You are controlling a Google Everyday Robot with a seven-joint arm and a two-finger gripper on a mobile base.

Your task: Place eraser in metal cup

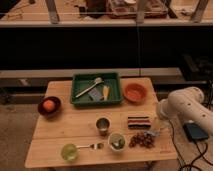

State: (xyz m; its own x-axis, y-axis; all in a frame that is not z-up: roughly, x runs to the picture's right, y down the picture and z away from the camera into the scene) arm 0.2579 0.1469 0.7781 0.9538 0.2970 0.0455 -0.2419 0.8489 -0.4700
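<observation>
The eraser (138, 121), a flat dark block with reddish and pale stripes, lies on the wooden table (65, 130), right of centre. The metal cup (103, 125), small, grey and shiny, stands upright a short way to its left, apart from it. My white arm (186, 107) reaches in from the right edge. My gripper (158, 127) hangs low just right of the eraser, above the table's right side, with nothing seen in it.
A lumpy brown cluster (143, 139) lies in front of the eraser. A white cup with green contents (117, 141), a fork (92, 146) and a green translucent cup (69, 151) stand near the front. Behind are a green tray (116, 95), an orange bowl (135, 92) and a dark bowl with an orange (49, 106).
</observation>
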